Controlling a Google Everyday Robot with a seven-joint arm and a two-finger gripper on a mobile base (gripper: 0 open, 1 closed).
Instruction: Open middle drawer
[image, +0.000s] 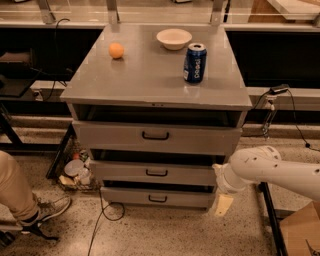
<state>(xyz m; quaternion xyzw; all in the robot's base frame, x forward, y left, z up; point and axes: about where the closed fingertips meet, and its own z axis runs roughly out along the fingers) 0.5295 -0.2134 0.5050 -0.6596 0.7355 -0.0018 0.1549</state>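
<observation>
The grey cabinet (150, 75) has three drawer fronts, one above the other. The middle drawer (120, 173) is the slim, mid-sized front with a small black bar handle (156, 172) at its centre. It sits nearly flush, with a dark gap above it. My white arm (270, 170) reaches in from the right. The gripper (223, 204) hangs low beside the cabinet's right front corner, level with the bottom drawer (125, 197). It is below and right of the middle drawer's handle and touches nothing.
On the cabinet top stand an orange ball (116, 50), a white bowl (174, 38) and a blue can (195, 62). A person's leg and shoe (30, 210) are at lower left. Cables (102, 215) and clutter (75, 170) lie by the cabinet's left foot. A cardboard box (300, 230) is at lower right.
</observation>
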